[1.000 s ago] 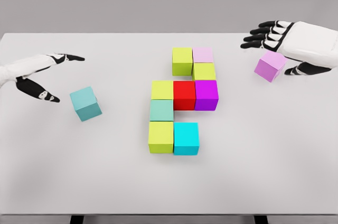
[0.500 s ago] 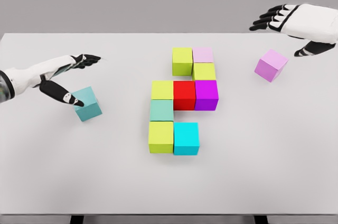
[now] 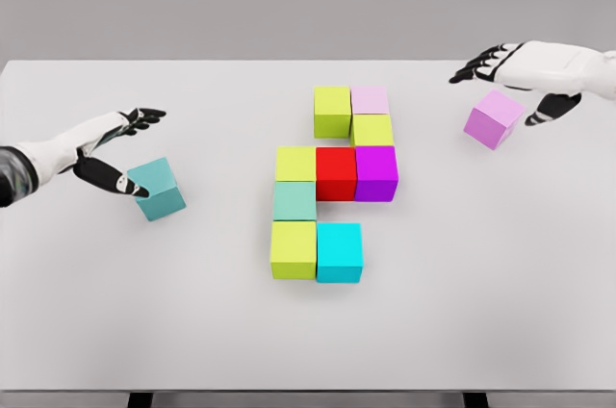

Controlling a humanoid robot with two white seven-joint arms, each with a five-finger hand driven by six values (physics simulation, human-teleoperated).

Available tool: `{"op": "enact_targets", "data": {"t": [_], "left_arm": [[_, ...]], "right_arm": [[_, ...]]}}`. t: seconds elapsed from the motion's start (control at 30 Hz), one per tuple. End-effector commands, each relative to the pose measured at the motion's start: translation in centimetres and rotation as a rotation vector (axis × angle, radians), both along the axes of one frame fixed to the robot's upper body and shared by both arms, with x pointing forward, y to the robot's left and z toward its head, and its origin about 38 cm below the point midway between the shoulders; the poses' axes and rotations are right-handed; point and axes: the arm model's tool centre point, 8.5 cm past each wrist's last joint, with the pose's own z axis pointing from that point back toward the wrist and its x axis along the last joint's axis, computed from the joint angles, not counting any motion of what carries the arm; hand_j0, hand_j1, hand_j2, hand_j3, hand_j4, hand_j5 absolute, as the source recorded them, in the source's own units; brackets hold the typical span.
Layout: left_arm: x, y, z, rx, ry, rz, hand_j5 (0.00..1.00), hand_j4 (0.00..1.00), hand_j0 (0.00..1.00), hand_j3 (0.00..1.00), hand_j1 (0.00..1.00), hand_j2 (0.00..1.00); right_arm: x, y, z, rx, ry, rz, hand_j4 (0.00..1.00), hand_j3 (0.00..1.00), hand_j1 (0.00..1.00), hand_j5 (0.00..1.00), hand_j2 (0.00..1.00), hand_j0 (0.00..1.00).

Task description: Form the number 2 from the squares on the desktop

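Several coloured cubes form a connected figure at the table's middle: a lime cube (image 3: pixel 332 110) and pale pink cube (image 3: pixel 371 100) at the top, a red cube (image 3: pixel 336 171) and magenta cube (image 3: pixel 376 171) in the middle row, a cyan cube (image 3: pixel 339 251) at the bottom right. A loose teal cube (image 3: pixel 156 188) lies to the left. My left hand (image 3: pixel 120 153) is open beside it, thumb tip at its left face. A loose violet cube (image 3: pixel 494 119) lies at the right. My right hand (image 3: pixel 520 86) hovers open just above and behind it.
The white table (image 3: pixel 481 283) has wide bare room in front and on both sides of the figure. Its front edge runs along the bottom of the view. A grey wall stands behind.
My left hand came in to the teal cube, then drew back slightly. My right hand lifted away from the violet cube, then came back down close above it. No cube has moved.
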Motion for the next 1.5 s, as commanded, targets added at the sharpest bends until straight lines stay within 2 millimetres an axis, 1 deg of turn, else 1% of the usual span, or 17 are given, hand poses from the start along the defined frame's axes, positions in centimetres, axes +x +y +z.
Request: {"op": "enact_targets", "data": {"t": [0.0,0.1,0.13,0.17,0.27,0.3,0.43,0.53,0.6,0.63,0.73,0.77,0.8,1.0,1.3,1.4,1.47], "left_arm": [[-0.2,-0.1,-0.4,-0.005,-0.006,-0.001,1.0,1.0,1.0,1.0,1.0,1.0],[-0.5,0.2,-0.5,-0.01,-0.008,-0.014,1.0,1.0,1.0,1.0,1.0,1.0],[-0.6,0.3,-0.5,-0.011,-0.009,-0.017,1.0,1.0,1.0,1.0,1.0,1.0],[-0.8,0.3,-0.9,-0.009,0.001,-0.02,1.0,1.0,1.0,1.0,1.0,1.0],[-1.0,0.3,-1.4,-0.005,0.009,-0.016,1.0,1.0,1.0,1.0,1.0,1.0],[-0.9,0.2,-1.6,-0.005,-0.009,0.0,1.0,1.0,1.0,1.0,1.0,1.0],[-0.9,0.2,-1.9,-0.004,-0.033,0.029,1.0,1.0,1.0,1.0,1.0,1.0],[-1.3,0.0,-2.9,0.002,-0.035,0.044,1.0,1.0,1.0,1.0,1.0,1.0],[-1.4,0.1,-3.1,0.005,-0.038,0.051,1.0,1.0,1.0,1.0,1.0,1.0],[-1.7,0.1,-3.6,0.011,-0.027,0.05,1.0,1.0,1.0,1.0,1.0,1.0],[-2.0,0.2,-4.2,0.017,-0.03,0.064,1.0,1.0,1.0,1.0,1.0,1.0],[-2.2,0.2,-4.6,0.022,-0.021,0.061,1.0,1.0,1.0,1.0,1.0,1.0],[-2.2,0.1,-4.6,0.013,-0.027,0.056,1.0,1.0,1.0,1.0,1.0,1.0],[-2.2,-0.1,-4.5,0.005,-0.035,0.047,1.0,1.0,1.0,1.0,1.0,1.0],[-1.7,-0.9,-4.2,-0.004,-0.054,0.026,1.0,1.0,1.0,1.0,1.0,1.0],[-1.4,-1.5,-4.1,-0.005,-0.058,0.023,1.0,1.0,1.0,1.0,1.0,1.0],[-0.6,-1.8,-4.2,0.003,-0.058,0.041,1.0,1.0,1.0,1.0,1.0,1.0]], "right_arm": [[0.4,-0.4,-0.6,0.008,0.017,-0.022,1.0,1.0,1.0,1.0,1.0,1.0],[0.6,-0.7,-0.5,0.002,0.017,-0.034,1.0,1.0,1.0,1.0,1.0,1.0],[0.9,-0.4,-1.1,-0.032,0.015,-0.033,1.0,1.0,1.0,1.0,1.0,1.0],[1.2,-0.1,-1.1,-0.061,0.006,-0.031,1.0,1.0,1.0,1.0,1.0,1.0],[1.4,0.3,-1.4,-0.072,0.015,-0.022,1.0,1.0,1.0,1.0,1.0,1.0],[1.7,0.6,-2.0,-0.077,0.03,-0.022,1.0,1.0,1.0,1.0,1.0,1.0],[2.0,0.1,-2.5,-0.1,0.041,-0.041,1.0,1.0,1.0,1.0,1.0,1.0],[2.6,-0.3,-2.5,-0.105,0.041,-0.062,1.0,1.0,1.0,1.0,1.0,1.0],[2.6,-0.2,-2.5,-0.105,0.042,-0.062,1.0,1.0,1.0,1.0,1.0,1.0],[2.7,-0.2,-2.6,-0.116,0.042,-0.061,1.0,1.0,1.0,1.0,1.0,1.0],[2.8,-0.4,-3.0,-0.135,0.046,-0.069,1.0,1.0,1.0,1.0,1.0,1.0],[2.7,-0.3,-3.5,-0.154,0.056,-0.066,1.0,1.0,1.0,1.0,1.0,1.0],[2.9,0.0,-3.8,-0.171,0.061,-0.06,1.0,1.0,1.0,1.0,1.0,1.0],[3.9,-0.9,-4.1,-0.205,0.069,-0.104,1.0,1.0,1.0,1.0,1.0,1.0],[5.0,-0.6,-4.2,-0.216,0.072,-0.126,1.0,1.0,1.0,1.0,1.0,1.0],[5.2,-0.2,-4.6,-0.216,0.077,-0.124,1.0,1.0,1.0,1.0,1.0,1.0],[5.3,0.0,-4.8,-0.22,0.079,-0.121,1.0,1.0,1.0,1.0,1.0,1.0]]}}
